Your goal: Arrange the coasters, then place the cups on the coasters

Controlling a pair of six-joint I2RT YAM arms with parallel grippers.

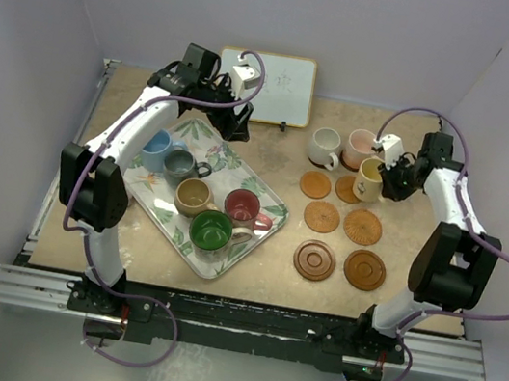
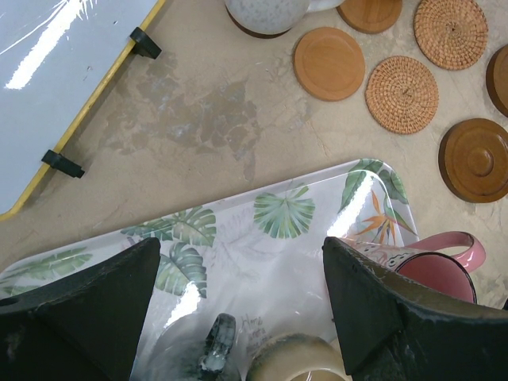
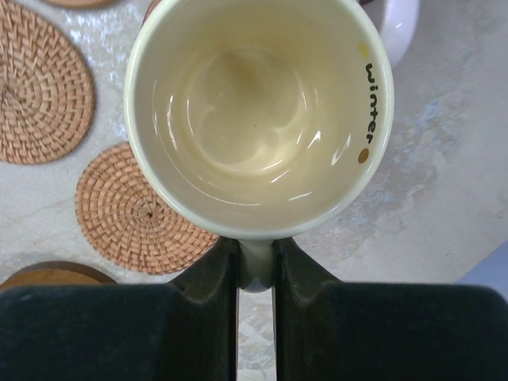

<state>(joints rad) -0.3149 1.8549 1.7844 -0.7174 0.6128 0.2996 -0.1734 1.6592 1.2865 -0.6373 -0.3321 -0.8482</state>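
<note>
Beige table: coasters laid out; white cup & pink cup look placed; your right pincer holds yellow cup. 5 cups on tray to go; left pincer wide.

Overhead camera wide; wrist cameras close, downward, sharing coasters.
</note>
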